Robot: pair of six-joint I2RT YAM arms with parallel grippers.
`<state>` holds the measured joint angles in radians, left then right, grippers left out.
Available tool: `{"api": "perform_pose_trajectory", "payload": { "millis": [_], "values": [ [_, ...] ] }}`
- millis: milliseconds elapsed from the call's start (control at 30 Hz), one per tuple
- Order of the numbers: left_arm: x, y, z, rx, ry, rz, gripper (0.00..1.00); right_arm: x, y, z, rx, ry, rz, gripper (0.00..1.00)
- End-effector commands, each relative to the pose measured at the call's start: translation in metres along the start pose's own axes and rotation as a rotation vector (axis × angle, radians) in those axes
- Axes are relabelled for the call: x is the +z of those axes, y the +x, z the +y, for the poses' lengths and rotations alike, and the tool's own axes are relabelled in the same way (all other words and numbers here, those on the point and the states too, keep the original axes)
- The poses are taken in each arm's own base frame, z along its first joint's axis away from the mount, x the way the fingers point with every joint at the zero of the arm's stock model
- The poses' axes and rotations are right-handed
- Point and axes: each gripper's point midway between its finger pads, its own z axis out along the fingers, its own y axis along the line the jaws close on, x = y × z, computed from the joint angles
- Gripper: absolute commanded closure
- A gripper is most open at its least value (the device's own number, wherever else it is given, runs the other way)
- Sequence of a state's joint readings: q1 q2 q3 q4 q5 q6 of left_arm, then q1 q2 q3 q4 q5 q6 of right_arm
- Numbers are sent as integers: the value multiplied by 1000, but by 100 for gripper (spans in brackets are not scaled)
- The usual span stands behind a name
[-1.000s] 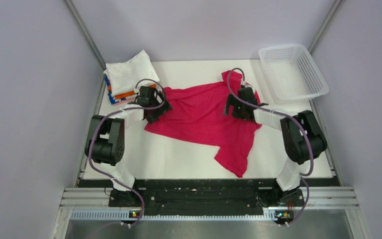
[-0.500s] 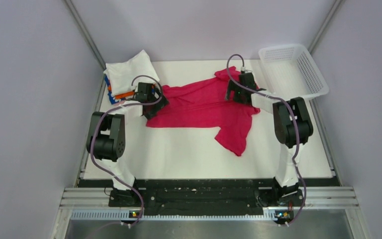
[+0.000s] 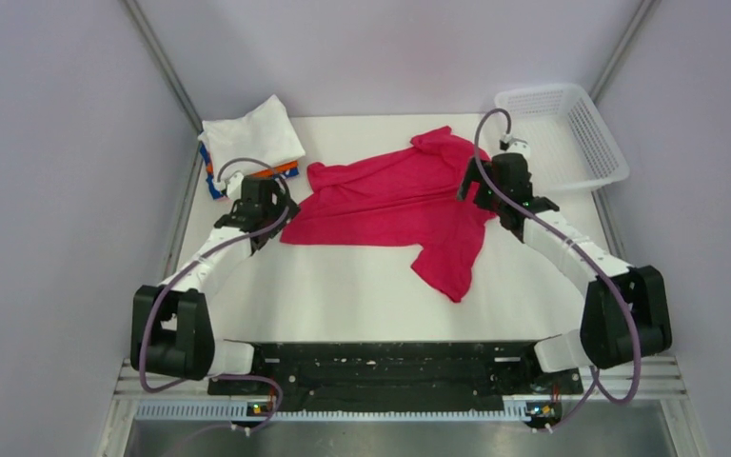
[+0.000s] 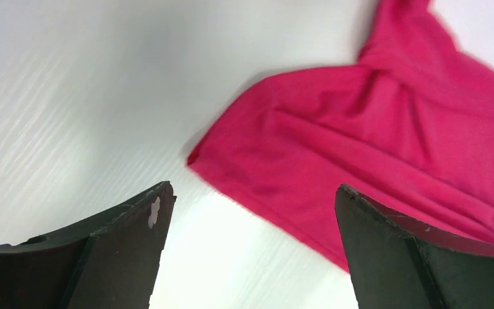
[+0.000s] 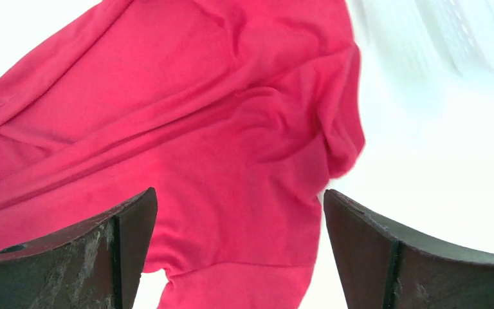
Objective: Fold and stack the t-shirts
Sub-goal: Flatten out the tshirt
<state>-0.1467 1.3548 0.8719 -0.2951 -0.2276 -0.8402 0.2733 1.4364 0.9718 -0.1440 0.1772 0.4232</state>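
folded shirts (image 3: pixel 247 143): stacked at the far left corner of the table (image 3: pixel 343 295). white one on top, orange and blue-patterned edges showing under it. just behind the left gripper, apart from the pink shirt.
left gripper (image 3: pixel 268 214): jaws wide, nothing held. sits just off the pink shirt's left corner. in the wrist view (image 4: pixel 251 193) that corner lies ahead between the two dark fingers, with bare white table (image 4: pixel 71 96) to its left. can't tell if it touches the cloth.
pink shirt (image 3: pixel 390 200): unfolded and wrinkled, spread across the middle of the table toward the far side. one flap trails toward the near edge, right of centre. creases run across it in both wrist views (image 4: pixel 386 148) (image 5: pixel 199 129).
right gripper (image 3: pixel 481 190): jaws wide, nothing held. over the shirt's right edge. wrist view (image 5: pixel 239 193) shows cloth under and between the fingers.
basket (image 3: pixel 562 133): white mesh, far right corner, just beyond the right gripper, apart from the shirt. blurred white at top right in the right wrist view (image 5: pixel 463 32).
in the way: right forearm slants over the table beside the shirt's right side, with a cable (image 3: pixel 481 129) looping above the gripper.
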Motion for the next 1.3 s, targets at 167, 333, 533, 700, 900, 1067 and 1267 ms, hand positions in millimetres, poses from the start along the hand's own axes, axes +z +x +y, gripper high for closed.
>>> {"api": "perform_pose_trajectory", "payload": {
  "millis": [167, 333, 533, 700, 900, 1067, 1267],
  "values": [
    [26, 20, 36, -54, -153, 51, 16, -30, 24, -30, 92, 80, 1, 1],
    [43, 22, 38, -39, -225, 82, 24, -35, 29, -39, 93, 119, 5, 1],
    [51, 26, 43, -15, -281, 113, 41, -38, 33, -43, 88, 135, 19, 1],
    [49, 32, 48, 21, -317, 161, 46, -40, 34, -52, 83, 182, 14, 1],
    [52, 43, 56, 51, -352, 207, 48, -41, 34, -57, 78, 206, 9, 1],
    [55, 40, 62, 110, -409, 199, 49, -41, 37, -63, 67, 233, 13, 1],
    [57, 46, 57, 140, -393, 234, 61, -40, 41, -70, 53, 273, 20, 1]
  ]
}}
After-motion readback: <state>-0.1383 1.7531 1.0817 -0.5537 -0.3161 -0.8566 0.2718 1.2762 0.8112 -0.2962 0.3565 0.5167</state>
